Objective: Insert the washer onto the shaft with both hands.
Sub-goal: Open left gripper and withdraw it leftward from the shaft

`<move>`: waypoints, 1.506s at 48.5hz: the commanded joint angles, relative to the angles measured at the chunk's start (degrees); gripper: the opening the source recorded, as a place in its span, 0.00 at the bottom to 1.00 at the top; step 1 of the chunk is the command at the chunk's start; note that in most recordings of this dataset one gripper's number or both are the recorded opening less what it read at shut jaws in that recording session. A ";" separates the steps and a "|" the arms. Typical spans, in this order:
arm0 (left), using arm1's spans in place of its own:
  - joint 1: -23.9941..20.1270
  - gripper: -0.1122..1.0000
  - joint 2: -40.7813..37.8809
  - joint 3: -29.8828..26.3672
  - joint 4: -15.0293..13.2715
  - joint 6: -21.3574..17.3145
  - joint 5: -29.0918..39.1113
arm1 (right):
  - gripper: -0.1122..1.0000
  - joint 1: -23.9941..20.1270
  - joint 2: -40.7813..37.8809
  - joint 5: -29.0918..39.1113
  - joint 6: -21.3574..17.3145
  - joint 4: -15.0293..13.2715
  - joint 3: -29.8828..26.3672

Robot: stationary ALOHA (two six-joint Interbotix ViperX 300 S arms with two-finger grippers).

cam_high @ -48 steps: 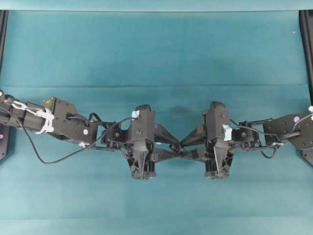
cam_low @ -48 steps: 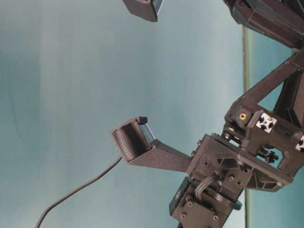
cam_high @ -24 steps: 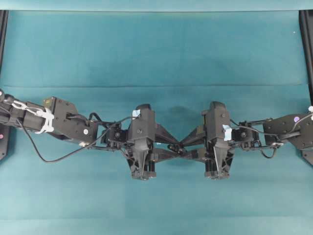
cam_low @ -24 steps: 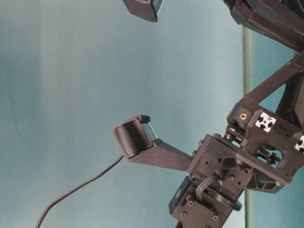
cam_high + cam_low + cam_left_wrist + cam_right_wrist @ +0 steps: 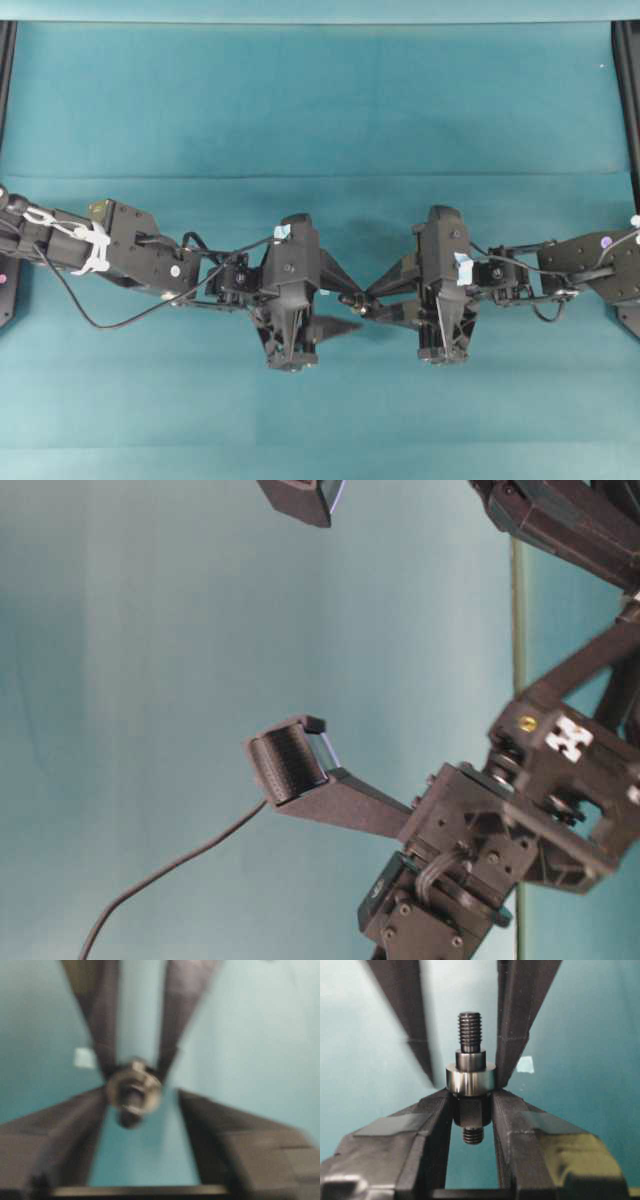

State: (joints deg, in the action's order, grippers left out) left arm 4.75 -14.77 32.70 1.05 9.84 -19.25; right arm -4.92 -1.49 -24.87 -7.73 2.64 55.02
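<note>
Right gripper [image 5: 468, 1105]: pinching the shaft [image 5: 470, 1057] by its dark lower body, held between the two fingers; threaded end pointing away from the wrist, short threaded stub showing below the grip.
Washer [image 5: 470, 1079]: silvery ring seated around the shaft just above the right fingertips — resting on them, under the smaller collar.
Left gripper [image 5: 145, 1105]: fingers spread, standing apart on either side of the washer and shaft; picture blurred, so contact with either finger cannot be told.
Left fingers [image 5: 512, 1025]: seen from the right wrist as two dark blades flanking the threaded end, the one on the right close beside the washer's edge, the other blurred and clear of it.
Meeting point [image 5: 352, 300]: both gripper tips together between the two arms, above the teal table [image 5: 320, 100].
Tape scrap [image 5: 525, 1064]: pale blue, on the cloth beyond the right gripper, apart from the shaft.
Table-level view: one ribbed finger pad [image 5: 287, 766] visible — neither part in sight.
</note>
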 commanded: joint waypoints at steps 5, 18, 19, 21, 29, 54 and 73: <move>0.09 0.73 2.37 0.26 0.18 -0.44 -0.26 | 0.10 0.09 0.70 0.44 -0.09 0.18 -1.05; 0.09 0.72 3.52 2.02 0.18 -0.44 -0.26 | 0.10 0.00 0.70 0.44 -0.09 0.18 -1.14; 0.09 0.72 3.52 2.02 0.18 -0.53 -0.26 | 0.10 0.00 0.70 0.53 -0.09 0.18 -1.14; 0.09 0.72 3.52 2.11 0.18 -0.44 -0.18 | 0.10 0.09 0.70 0.44 -0.09 0.18 -1.14; 0.09 0.72 3.52 2.20 0.18 -0.53 -0.18 | 0.10 0.00 0.70 0.53 -0.18 0.18 -1.05; 0.09 0.72 8.26 6.77 0.18 -0.09 6.15 | 0.10 -0.18 0.70 0.53 -0.18 0.09 -1.05; 0.09 0.72 17.05 14.24 0.18 0.09 9.05 | 0.10 -0.44 0.70 0.53 -0.26 0.18 -0.97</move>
State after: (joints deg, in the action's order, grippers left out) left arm 4.83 -0.44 46.23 1.14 9.93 -10.55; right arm -5.19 -1.49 -24.08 -7.73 2.72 54.93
